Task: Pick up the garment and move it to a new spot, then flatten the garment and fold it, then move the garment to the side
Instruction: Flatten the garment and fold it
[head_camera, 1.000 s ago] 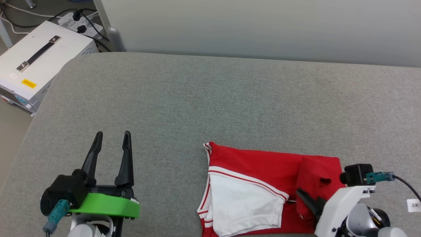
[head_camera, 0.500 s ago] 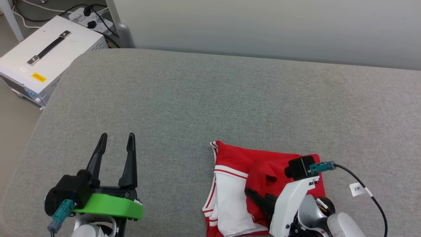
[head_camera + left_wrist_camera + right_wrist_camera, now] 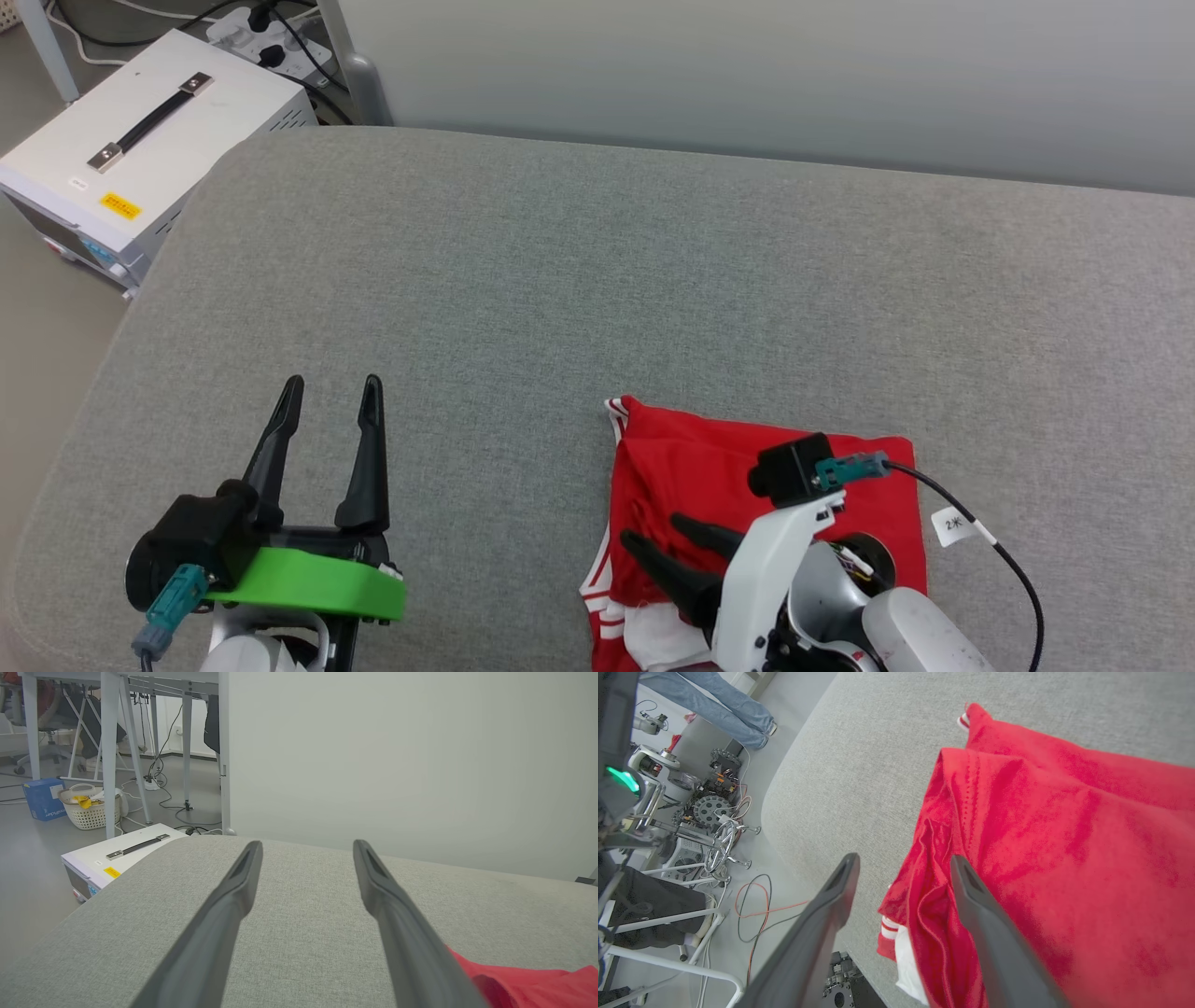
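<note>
Right gripper open, both dark fingers spread apart, nothing pinched. It hangs over the near-left part of the garment. In the right wrist view the gripper straddles the garment's folded edge: one finger over red cloth, the other over bare gray surface. Cannot tell if the tips touch the fabric.

Left gripper open too, fingers wide, empty, well to the left of the garment, over bare upholstery. Left wrist view: same spread fingers, a corner of red cloth at lower right.

Gray padded surface, rounded corners, fills most of the head view. Plain pale wall behind it.

Garment lies folded at the near right of the surface, red side up and slightly rumpled. Striped white-and-red trim peeks out at its far-left corner and near-left edge, with a bit of white cloth at the near edge.

White box with a dark handle on the floor off the far-left corner, yellow sticker on top. Power strip behind it.

Small white tag on the right wrist cable.

A person's jeans-clad legs on the floor in the right wrist view.
</note>
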`<state>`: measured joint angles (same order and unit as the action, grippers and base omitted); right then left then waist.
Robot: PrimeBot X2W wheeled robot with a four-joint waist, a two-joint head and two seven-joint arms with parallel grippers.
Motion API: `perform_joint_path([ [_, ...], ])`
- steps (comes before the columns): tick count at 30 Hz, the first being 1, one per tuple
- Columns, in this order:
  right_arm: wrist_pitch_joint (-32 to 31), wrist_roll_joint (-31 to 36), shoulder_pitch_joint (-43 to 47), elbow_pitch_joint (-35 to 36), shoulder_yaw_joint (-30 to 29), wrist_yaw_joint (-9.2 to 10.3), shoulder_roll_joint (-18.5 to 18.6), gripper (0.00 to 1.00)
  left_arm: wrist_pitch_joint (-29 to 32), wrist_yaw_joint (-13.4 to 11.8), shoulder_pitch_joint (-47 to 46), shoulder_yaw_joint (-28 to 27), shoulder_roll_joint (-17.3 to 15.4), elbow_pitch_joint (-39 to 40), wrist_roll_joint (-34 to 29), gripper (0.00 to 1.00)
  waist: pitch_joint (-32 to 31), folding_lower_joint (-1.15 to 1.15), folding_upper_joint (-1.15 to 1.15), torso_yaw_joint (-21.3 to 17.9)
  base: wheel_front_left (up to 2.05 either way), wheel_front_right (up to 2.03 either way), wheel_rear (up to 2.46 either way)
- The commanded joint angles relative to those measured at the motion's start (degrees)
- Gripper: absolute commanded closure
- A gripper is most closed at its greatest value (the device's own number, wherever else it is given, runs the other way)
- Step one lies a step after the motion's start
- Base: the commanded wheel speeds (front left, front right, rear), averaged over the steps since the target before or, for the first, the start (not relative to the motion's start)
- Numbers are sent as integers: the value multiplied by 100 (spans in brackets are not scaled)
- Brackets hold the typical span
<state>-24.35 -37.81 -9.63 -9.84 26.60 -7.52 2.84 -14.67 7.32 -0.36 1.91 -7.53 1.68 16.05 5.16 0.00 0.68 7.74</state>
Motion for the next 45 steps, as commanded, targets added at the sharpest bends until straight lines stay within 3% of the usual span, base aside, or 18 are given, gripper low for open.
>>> perform_joint_path([
  [1, 68, -84, -140, 80, 120, 3, 4, 0, -33, 16, -47, -3, -36, 5, 8, 0, -14, 0, -68, -11, 0, 0, 0],
  [6, 161, -185, -269, 259, 249, 3, 4, 0, -33, 16, -25, -3, -38, 7, 9, 0, -88, 0, -68, -53, 0, 0, 0],
  [11, 339, 569, -557, 450, 123, 3, 171, 0, -33, 16, -6, -14, -42, 26, 15, 0, -150, 0, -68, -129, 0, 0, 0],
  [15, 656, 1210, -821, 609, 18, 3, 649, 0, -33, 16, 6, -2, -36, 55, 16, 0, -170, 0, -68, -223, 0, 0, 0],
  [18, 1053, 1934, -1039, 656, -30, 3, 1211, 0, -33, 16, 1, 22, -24, 84, 3, 0, -167, 0, -68, -313, 0, 0, 0],
  [24, 1804, 2633, -1011, 561, -630, 3, 1665, 0, -33, 16, -23, 84, -19, 126, -5, 0, -145, 0, -68, -470, 0, 0, 0],
  [34, 2609, 2907, -263, 775, -1934, 3, 1578, 0, -33, 16, -34, 268, -39, 123, -17, 0, -167, 0, -68, -620, 0, 0, 0],
  [45, 3107, 2742, 796, 1357, -2785, 3, 864, 0, -33, 16, 43, 461, -47, 45, 3, 0, -193, 0, -68, -600, 0, 0, 0],
])
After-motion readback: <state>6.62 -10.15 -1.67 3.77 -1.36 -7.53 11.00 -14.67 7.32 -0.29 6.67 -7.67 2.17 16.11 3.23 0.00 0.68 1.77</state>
